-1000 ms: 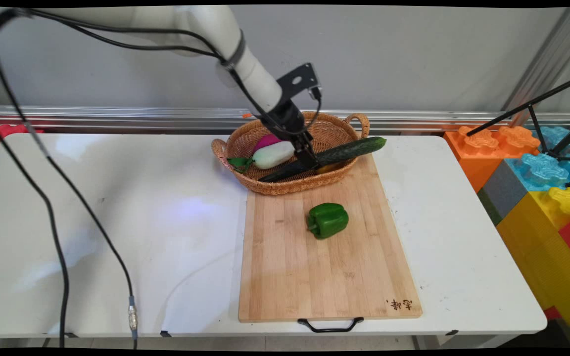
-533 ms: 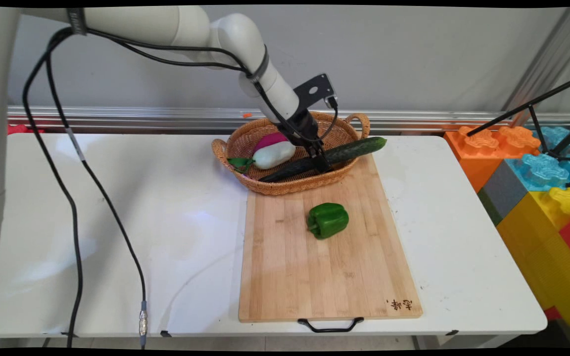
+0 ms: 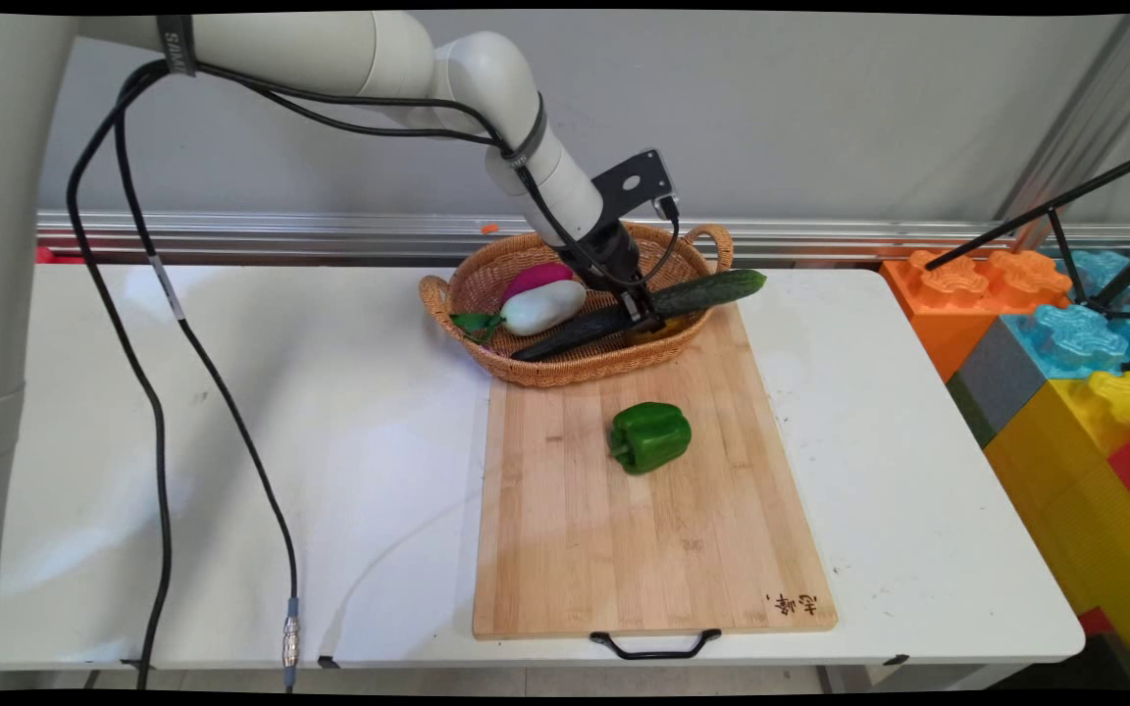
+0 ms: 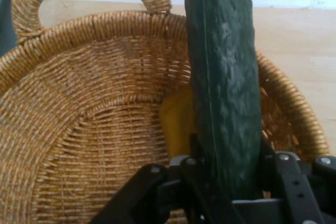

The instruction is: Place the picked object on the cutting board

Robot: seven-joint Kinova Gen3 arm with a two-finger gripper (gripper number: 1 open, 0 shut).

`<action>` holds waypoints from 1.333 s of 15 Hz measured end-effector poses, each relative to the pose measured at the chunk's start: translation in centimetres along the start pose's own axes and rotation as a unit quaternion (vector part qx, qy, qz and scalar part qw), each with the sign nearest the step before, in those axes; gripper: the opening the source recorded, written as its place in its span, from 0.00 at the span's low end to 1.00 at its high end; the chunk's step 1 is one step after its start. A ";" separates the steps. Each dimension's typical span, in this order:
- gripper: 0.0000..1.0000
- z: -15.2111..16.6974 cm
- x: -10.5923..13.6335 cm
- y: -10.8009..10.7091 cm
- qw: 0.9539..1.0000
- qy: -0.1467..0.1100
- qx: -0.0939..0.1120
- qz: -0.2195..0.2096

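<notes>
Over the wicker basket point(image 3: 565, 368), gripper point(image 3: 645, 322) fingers close narrowly around the cucumber point(image 4: 223, 77); its long overhanging end could lever it loose or snag the rim.

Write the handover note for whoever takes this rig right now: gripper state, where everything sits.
Gripper: down in the wicker basket, fingers either side of the cucumber, clamped on it.
Cucumber: lies slanted across the basket, one end out over the rim above the cutting board.
Also in the basket: a white and pink vegetable and something yellow under the cucumber.
Green pepper: on the board.
</notes>
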 end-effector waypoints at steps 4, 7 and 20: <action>0.00 -2.0 1.3 0.6 1.000 0.021 0.000 0.007; 0.00 -5.2 3.0 1.3 0.999 0.041 0.007 0.021; 0.00 -13.9 4.6 14.0 0.995 0.034 -0.092 0.034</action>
